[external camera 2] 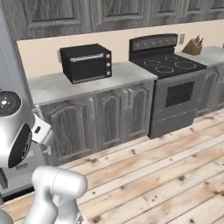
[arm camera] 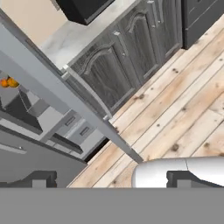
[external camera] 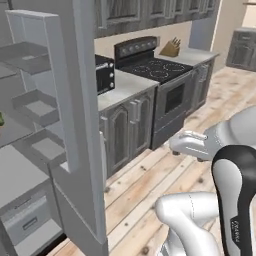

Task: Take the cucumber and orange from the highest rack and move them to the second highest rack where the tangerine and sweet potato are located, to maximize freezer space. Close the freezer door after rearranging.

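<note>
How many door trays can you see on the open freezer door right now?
3, stacked on the freezer door's inner face in the left base view: top tray, middle tray, bottom tray. More may be hidden beyond the left edge.

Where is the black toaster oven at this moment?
In the right base view, the toaster oven stands on the grey counter, left of the stove.

The freezer door is standing wide open, a tall flat grey panel with pale grey trays sticking out of its inner side, one above the other. In the hand view the freezer door is showing edge-on with its thin pale handle running along the outside, and two small orange round fruits are sitting close together deep inside the freezer; which one is the orange is hard to tell.
</note>
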Available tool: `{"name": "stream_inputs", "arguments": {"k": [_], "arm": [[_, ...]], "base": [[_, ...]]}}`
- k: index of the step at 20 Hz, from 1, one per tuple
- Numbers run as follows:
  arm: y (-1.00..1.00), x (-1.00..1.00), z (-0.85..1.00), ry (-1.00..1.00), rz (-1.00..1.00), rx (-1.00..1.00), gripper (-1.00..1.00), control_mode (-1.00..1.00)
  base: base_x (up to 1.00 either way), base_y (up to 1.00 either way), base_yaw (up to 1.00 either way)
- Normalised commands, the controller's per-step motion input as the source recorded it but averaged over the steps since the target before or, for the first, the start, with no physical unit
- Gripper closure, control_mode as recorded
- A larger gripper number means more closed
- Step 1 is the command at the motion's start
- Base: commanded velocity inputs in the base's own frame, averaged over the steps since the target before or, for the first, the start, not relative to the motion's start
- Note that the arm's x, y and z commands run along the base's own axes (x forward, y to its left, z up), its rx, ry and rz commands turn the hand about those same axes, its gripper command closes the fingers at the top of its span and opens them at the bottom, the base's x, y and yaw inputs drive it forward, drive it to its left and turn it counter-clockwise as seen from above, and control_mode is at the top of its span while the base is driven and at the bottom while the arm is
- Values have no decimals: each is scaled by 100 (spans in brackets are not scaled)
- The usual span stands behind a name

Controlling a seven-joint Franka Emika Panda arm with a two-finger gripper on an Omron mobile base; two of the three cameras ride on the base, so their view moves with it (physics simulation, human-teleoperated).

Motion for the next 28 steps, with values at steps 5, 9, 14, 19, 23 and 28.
{"name": "stream_inputs", "arguments": {"k": [5, 9, 14, 19, 23, 28], "arm": [[0, 0, 0, 0, 0, 0, -100, 100], [0, 0, 0, 0, 0, 0, -100, 100], [0, 0, 0, 0, 0, 0, -100, 100], [0, 0, 0, 0, 0, 0, -100, 100], [0, 0, 0, 0, 0, 0, -100, 100], [0, 0, 0, 0, 0, 0, -100, 100]], "base": [[64, -63, 53], [64, -70, 58], [70, -59, 63], [78, -49, 73], [76, -56, 73], [67, -56, 69]]}}
